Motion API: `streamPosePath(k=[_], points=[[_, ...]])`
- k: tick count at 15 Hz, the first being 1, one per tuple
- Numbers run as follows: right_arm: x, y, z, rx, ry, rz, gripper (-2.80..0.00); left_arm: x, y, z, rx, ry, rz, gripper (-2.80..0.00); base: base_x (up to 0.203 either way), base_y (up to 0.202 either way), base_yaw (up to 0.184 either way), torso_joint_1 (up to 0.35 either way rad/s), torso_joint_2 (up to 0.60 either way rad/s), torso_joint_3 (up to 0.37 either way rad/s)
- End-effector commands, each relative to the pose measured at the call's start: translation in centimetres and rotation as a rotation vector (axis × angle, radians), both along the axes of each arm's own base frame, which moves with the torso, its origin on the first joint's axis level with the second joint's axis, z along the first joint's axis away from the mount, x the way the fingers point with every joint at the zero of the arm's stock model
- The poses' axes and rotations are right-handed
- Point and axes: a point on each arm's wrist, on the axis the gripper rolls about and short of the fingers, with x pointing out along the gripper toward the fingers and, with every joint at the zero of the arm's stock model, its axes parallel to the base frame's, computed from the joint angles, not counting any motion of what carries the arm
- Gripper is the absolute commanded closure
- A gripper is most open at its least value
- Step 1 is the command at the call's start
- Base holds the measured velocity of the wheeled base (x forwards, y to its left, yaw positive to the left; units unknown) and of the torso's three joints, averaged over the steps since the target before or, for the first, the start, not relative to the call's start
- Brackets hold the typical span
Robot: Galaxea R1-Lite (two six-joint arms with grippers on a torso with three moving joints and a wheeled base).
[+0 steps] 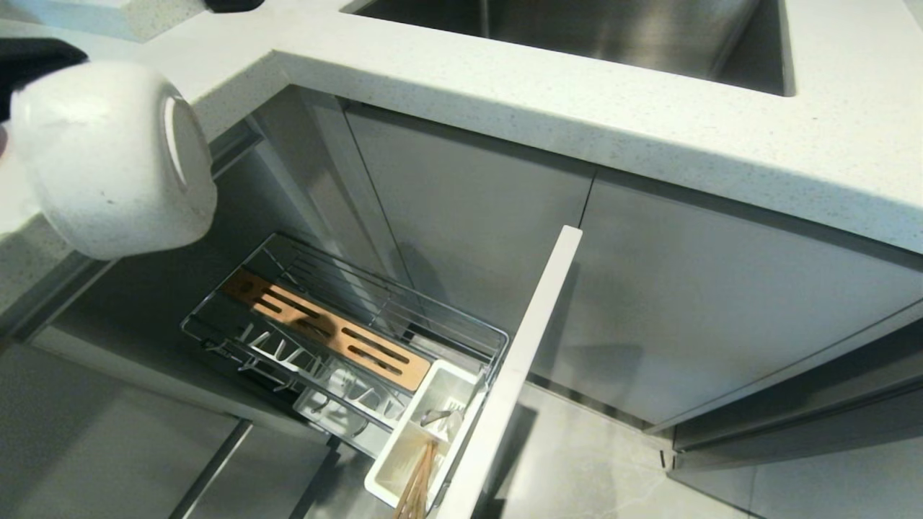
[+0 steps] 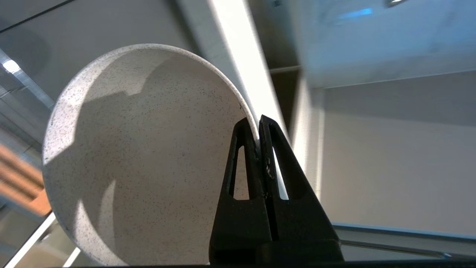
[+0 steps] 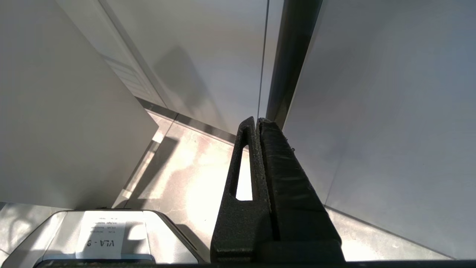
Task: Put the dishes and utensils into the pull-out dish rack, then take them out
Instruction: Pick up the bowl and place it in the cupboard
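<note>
Left pincer (image 2: pixel 259 128) is clamped on the rim of the white bowl (image 1: pixel 108 155), one finger inside, one outside. A rim pinch likely suits the thin wall and leaves the bowl tipped on its side for slotting between prongs. Bowl hangs off the desk (image 1: pixel 649 108) edge, above and well apart from the pull-out dish rack (image 1: pixel 339 331). Right pincer (image 3: pixel 256 124) clenched on nothing, parked well above the floor. Count: one bowl, one rack, one caddy (image 1: pixel 425 432) holding the chopsticks (image 1: pixel 417 479) and what looks like one spoon (image 1: pixel 436 416); no plate visible.
</note>
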Motion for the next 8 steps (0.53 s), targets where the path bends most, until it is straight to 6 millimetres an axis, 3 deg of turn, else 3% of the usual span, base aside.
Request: streamPosePath(k=[1,5,8], points=[[0.0,0.0,0.0,0.000,0.002,0.000,0.00,0.4,-0.2,-1.4,0.013,0.049,0.016,0.00,0.000,0.000,0.000,0.000,0.00,0.000],[0.0,0.0,0.0,0.000,0.001,0.000,0.00,2.7,-1.1,-3.3,0.018,0.085,0.179,0.00,0.000,0.000,0.000,0.000,0.00,0.000],[0.0,0.0,0.0,0.000,0.001,0.001,0.00,4.3,-3.6,-4.6,0.006,0.097,0.213,0.00,0.000,0.000,0.000,0.000,0.00,0.000]])
